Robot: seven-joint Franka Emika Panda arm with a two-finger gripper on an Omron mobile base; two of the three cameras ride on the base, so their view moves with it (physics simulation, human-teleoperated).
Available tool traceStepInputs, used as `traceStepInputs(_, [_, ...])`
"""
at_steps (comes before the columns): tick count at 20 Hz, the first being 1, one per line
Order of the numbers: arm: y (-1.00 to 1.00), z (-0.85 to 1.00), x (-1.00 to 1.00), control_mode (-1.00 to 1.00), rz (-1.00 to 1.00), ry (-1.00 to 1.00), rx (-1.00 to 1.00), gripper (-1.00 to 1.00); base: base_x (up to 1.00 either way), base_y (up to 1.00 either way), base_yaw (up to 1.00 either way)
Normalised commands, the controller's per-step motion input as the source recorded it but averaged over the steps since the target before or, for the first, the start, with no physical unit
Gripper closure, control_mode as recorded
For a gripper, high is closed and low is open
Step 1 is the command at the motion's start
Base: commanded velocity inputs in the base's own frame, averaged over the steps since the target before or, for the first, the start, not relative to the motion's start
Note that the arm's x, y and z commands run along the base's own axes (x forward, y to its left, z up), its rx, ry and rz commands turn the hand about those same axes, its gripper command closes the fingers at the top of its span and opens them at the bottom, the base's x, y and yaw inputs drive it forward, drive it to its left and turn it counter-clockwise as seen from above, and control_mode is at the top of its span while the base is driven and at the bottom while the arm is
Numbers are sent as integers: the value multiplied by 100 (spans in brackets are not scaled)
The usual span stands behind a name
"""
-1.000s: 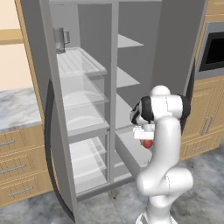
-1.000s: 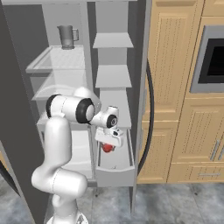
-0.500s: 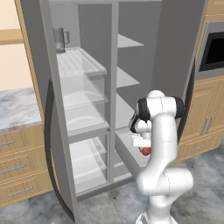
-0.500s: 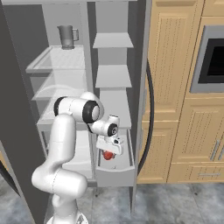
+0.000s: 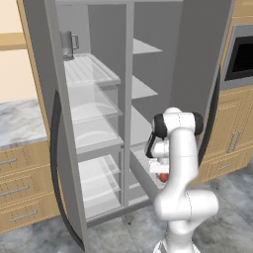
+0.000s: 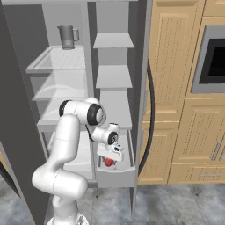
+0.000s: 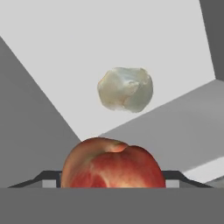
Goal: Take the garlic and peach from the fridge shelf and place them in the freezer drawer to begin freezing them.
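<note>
My claw (image 6: 112,157) hangs low inside the freezer drawer (image 6: 115,175), and I grip the peach (image 7: 113,162) between my fingers. Just beyond it the garlic (image 7: 125,89) lies on the drawer's pale floor. Far up, a grey pitcher (image 6: 67,37) stands on the fridge shelf (image 6: 55,61).

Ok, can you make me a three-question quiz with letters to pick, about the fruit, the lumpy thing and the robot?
1. Where is the garlic?
A. in the freezer drawer
B. on the top shelf
C. on the floor

2. What colour is the peach?
A. green
B. red-orange
C. blue

3. What is the tool doing?
A. holding the pitcher
B. hanging wide open and bare
C. holding the peach over the drawer

Answers: 1 A, the garlic lies on the drawer floor in the hand view. 2 B, its skin shows red-orange. 3 C, the peach sits between the fingers above the drawer.
</note>
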Motion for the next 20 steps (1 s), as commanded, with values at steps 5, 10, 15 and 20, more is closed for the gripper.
traceStepInputs(5, [0, -51, 2, -100, 8, 0, 1, 100, 0, 0, 0])
traceStepInputs(10, [0, -53, -14, -100, 10, -3, 1, 100, 0, 0, 0])
traceStepInputs(15, [0, -49, -74, -100, 14, -3, 6, 100, 0, 0, 0])
traceStepInputs(20, [0, -42, -100, -100, 15, -3, 10, 100, 0, 0, 0])
